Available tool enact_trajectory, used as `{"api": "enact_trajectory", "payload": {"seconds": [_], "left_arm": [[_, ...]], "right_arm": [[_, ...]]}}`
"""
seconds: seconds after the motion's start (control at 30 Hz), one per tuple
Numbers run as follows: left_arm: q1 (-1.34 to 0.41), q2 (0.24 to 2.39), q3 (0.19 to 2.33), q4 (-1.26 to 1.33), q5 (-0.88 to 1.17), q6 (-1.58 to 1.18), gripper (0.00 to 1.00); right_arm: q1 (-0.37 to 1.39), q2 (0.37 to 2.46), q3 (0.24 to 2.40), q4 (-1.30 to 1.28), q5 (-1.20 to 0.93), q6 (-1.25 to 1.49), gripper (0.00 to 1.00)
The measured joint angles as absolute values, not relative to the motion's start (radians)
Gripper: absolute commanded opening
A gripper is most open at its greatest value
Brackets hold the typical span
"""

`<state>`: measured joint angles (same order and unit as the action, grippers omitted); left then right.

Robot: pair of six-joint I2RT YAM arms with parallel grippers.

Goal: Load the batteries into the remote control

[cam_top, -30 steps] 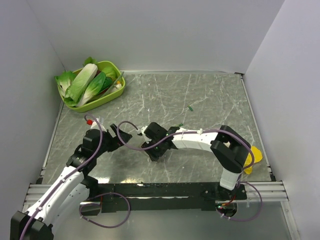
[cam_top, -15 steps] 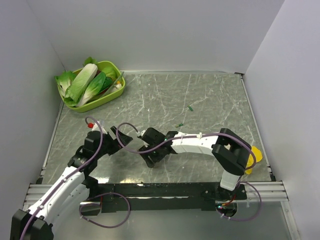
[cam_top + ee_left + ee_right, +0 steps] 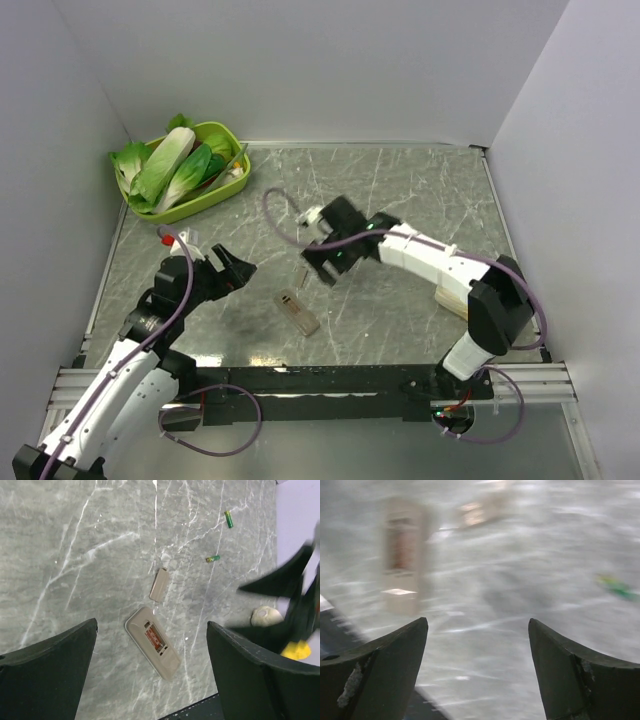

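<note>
Between the fingers of the right gripper (image 3: 477, 621): nothing. Its jaws are wide apart and empty, hanging over bare tabletop (image 3: 75, 570); that wrist view is blurred. The left gripper (image 3: 236, 264) is also spread wide w/ nothing in it, aimed toward the remote control (image 3: 152, 642), near it but not touching. Remote control lies back-side up near the table's front-middle, battery bay uncovered. Its cover (image 3: 159, 585) sits just beside it, apart. Both batteries (image 3: 213, 558) lie loose further out, well apart from the remote control and near each other, not touching; neither is loaded yet. Judgement: step in hand = fetch the first battery, prob. w/ the right gripper, which is nearer. To do it well, come down w/ fingers astride the cylinder's short axis and pads low to the surface. Close slow & centred so it doesn't squirt out or roll. Check which end is which, then tip one end into the bay rather than dropping it flat. The left gripper could steady the remote control, which looks light & likely to slide. Materials: tabletop = grey marble-look sheet, white veins, smooth w/ slight sheen, so prob. little friction. Remote control = matte grey-brown plastic, rounded corners, reddish-brown recess. Cover = thin flat tab, similar colour. Batteries = tiny green rods, round, so they'll roll. Further off sits a rounded cream lump (image 3: 266, 616).
</note>
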<state>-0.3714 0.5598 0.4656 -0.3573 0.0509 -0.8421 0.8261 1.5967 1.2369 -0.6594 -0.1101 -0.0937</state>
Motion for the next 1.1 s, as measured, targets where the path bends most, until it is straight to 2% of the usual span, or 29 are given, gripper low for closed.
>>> {"api": "enact_trajectory", "payload": {"seconds": [0.1, 0.23, 0.27, 0.33, 0.77, 0.87, 1.1], "left_arm": [[-0.371, 0.562, 0.479, -0.373, 0.052, -0.813, 0.94], [-0.371, 0.582, 0.483, -0.389, 0.058, -0.791, 0.94], [-0.371, 0.589, 0.483, -0.389, 0.060, -0.787, 0.94], [-0.371, 0.601, 0.488, -0.396, 0.064, -0.778, 0.94], [-0.370, 0.677, 0.530, -0.434, 0.091, -0.723, 0.94], [-0.370, 0.688, 0.530, -0.432, 0.094, -0.717, 0.94], [-0.370, 0.724, 0.530, -0.430, 0.110, -0.713, 0.94]], "right_arm": [[0.689, 1.601, 1.256, -0.669, -0.102, -0.210, 0.83], [0.604, 1.637, 1.262, -0.670, -0.109, -0.375, 0.75], [0.588, 1.655, 1.266, -0.673, -0.121, -0.410, 0.68], [0.564, 1.698, 1.286, -0.684, -0.147, -0.462, 0.63], [0.488, 1.997, 1.484, -0.719, -0.199, -0.632, 0.59], [0.487, 2.021, 1.492, -0.734, -0.208, -0.646, 0.51], [0.484, 2.058, 1.520, -0.766, -0.208, -0.657, 0.43]]}}
